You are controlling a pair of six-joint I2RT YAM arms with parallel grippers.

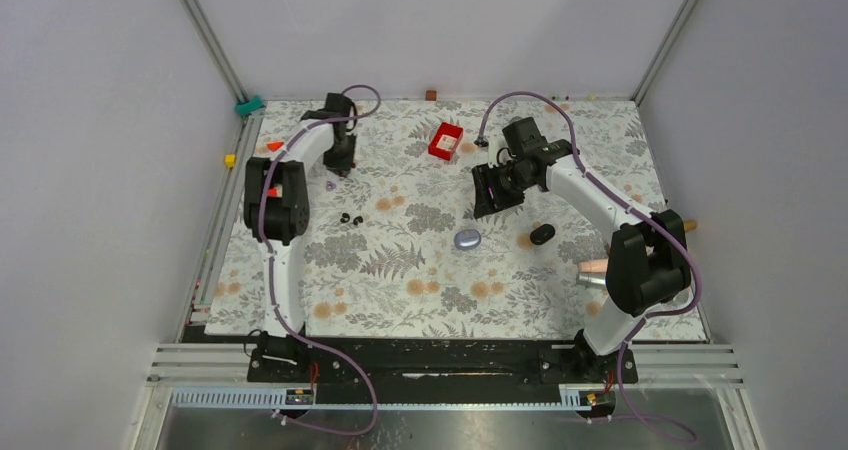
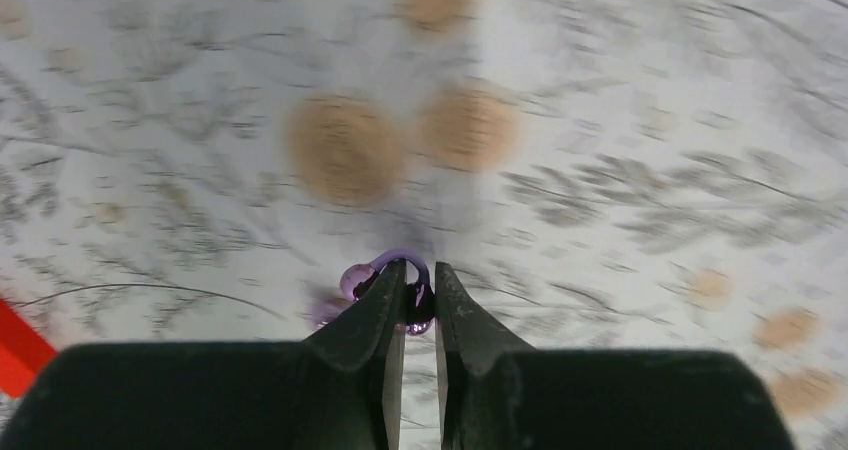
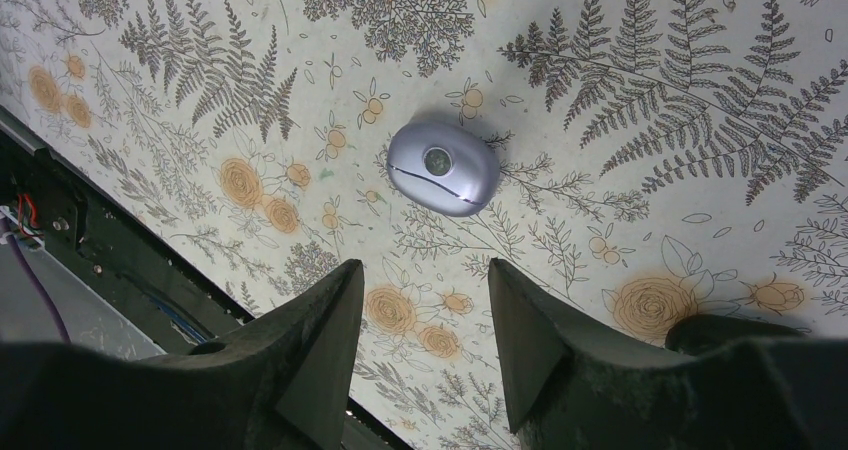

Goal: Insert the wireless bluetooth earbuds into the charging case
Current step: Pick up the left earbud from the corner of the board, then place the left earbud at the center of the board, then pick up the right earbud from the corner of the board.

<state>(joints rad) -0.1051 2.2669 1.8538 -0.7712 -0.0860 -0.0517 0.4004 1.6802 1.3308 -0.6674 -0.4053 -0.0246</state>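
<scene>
One earbud is in the left grasp; the two tiny black beads lie loose on the floral desk point(image 1: 400, 290) between the arms. Left fingers point(image 2: 385, 310) are pressed together a little beyond them, seemingly nipping a small purple earbud point(image 2: 398, 262), though motion blur smears that view. Right fingers point(image 3: 320, 330) are spread and empty, hovering over the charging case point(image 3: 442, 167), which sits with its lid down, apart from the earbuds on their right. Nothing is inserted yet: opening the case and seating both buds remain. The case's inside is hidden, and the buds are too small to tell their facing.
</scene>
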